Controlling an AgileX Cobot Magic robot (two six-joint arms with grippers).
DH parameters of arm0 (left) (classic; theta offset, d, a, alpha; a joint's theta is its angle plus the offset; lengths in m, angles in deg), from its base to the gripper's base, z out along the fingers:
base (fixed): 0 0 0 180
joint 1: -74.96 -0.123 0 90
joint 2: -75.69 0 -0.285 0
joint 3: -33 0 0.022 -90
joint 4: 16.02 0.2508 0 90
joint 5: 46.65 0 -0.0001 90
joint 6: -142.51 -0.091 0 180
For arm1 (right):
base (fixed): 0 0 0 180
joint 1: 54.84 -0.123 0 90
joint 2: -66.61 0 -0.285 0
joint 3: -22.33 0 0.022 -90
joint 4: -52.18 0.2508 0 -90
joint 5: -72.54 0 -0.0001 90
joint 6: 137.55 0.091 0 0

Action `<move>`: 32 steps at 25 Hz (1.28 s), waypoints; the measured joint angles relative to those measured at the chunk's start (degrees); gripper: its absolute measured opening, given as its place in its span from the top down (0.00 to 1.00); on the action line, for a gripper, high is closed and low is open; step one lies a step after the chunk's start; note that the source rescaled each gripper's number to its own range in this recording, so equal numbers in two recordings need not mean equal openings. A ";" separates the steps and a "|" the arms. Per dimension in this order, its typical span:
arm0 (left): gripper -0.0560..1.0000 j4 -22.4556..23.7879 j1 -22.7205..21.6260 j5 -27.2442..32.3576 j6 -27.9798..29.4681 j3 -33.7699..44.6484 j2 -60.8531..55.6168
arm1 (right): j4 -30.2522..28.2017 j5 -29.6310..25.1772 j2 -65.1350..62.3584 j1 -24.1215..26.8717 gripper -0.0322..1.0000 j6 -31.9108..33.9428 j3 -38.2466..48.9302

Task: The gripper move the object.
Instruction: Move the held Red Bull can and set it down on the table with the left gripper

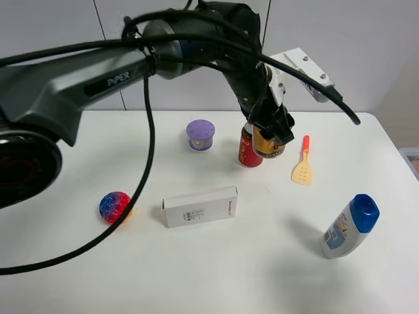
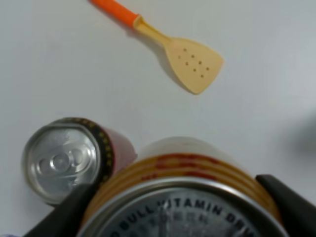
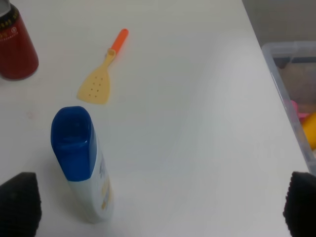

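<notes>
My left gripper (image 1: 270,131) is shut on the small gold-yellow can (image 1: 267,145), right beside the taller red can (image 1: 247,148). In the left wrist view the gold can (image 2: 182,173) fills the space between the dark fingers (image 2: 66,212), and its silver top is close to the camera. The red can's top (image 2: 61,165) shows lower down beside it. The gold can appears to be held well above the table. My right gripper (image 3: 163,202) is open and empty, its fingertips wide apart over the table near a blue-capped bottle (image 3: 81,168).
A yellow spatula with an orange handle (image 1: 302,163) lies right of the cans. A purple cup (image 1: 200,134), a white box (image 1: 200,206), a coloured ball (image 1: 115,207) and the bottle (image 1: 350,226) stand on the white table. A clear bin (image 3: 291,79) sits beyond the table's right edge.
</notes>
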 joint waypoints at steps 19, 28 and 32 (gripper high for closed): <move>0.93 -1.90 4.33 -1.06 -0.06 -2.58 11.30 | 0.00 0.00 0.00 0.00 0.00 0.00 0.00; 0.93 1.11 4.48 -4.14 -0.06 -2.58 14.48 | 0.00 0.00 0.00 0.00 0.00 0.00 0.00; 0.93 1.15 4.48 -5.75 -0.06 -2.63 15.13 | 0.00 0.00 0.00 0.00 0.00 0.00 0.00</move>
